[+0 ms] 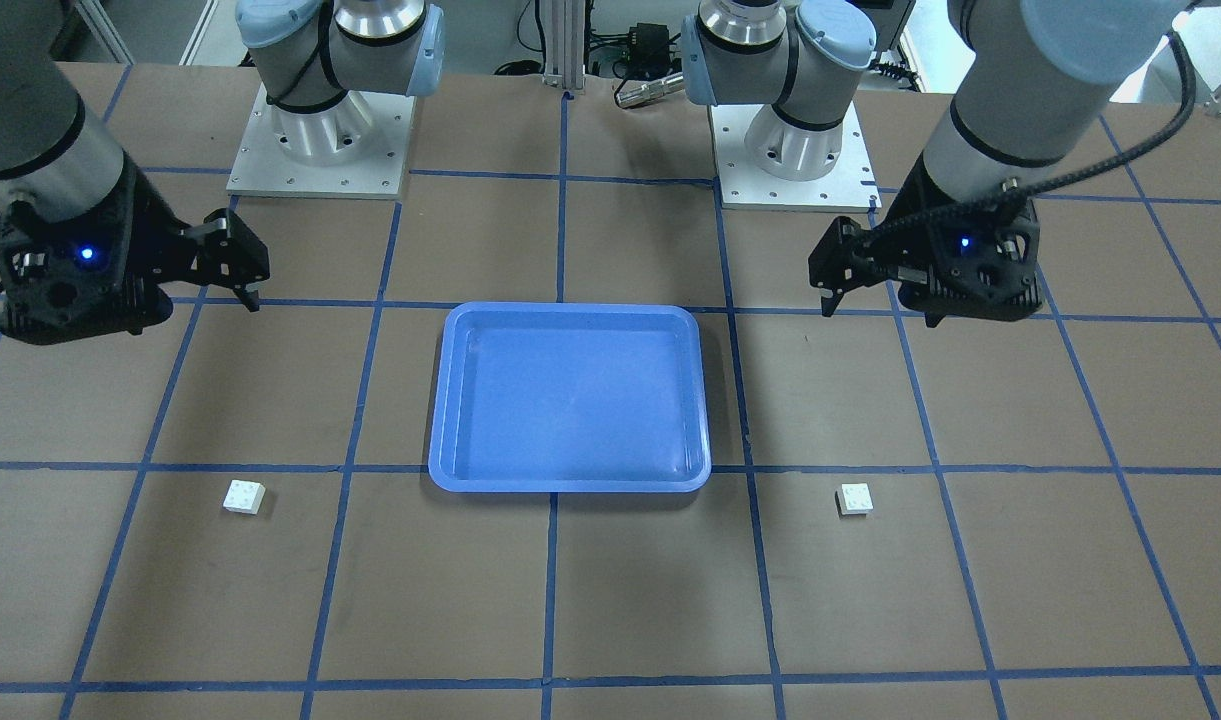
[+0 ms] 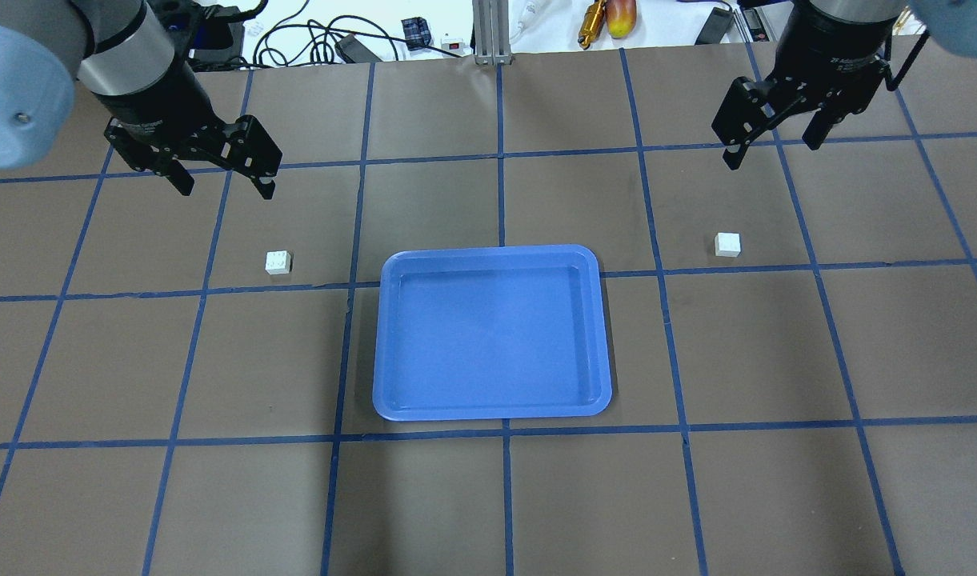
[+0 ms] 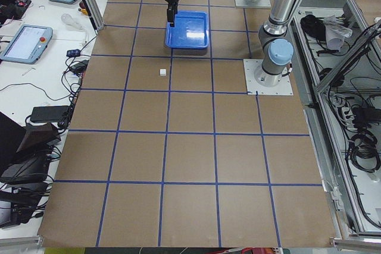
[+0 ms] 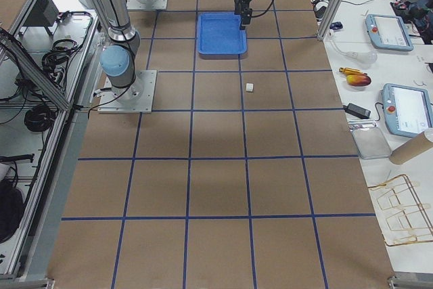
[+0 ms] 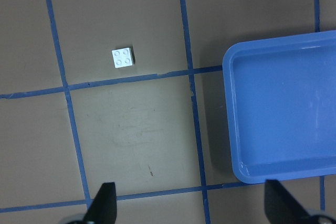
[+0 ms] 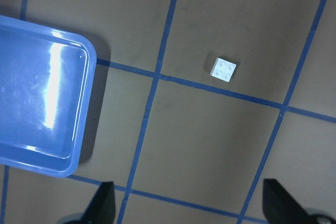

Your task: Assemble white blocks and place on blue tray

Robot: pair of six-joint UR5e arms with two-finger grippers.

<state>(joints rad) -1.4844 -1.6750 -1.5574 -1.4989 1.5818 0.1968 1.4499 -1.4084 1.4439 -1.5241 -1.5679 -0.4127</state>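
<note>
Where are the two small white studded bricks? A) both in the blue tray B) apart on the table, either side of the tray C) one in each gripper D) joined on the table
B: one small white square plastic brick sits on the brown table at the robot's left of the shallow bright-blue plastic tray, the other white brick at its right; left gripper and right gripper hang open, empty.
</note>
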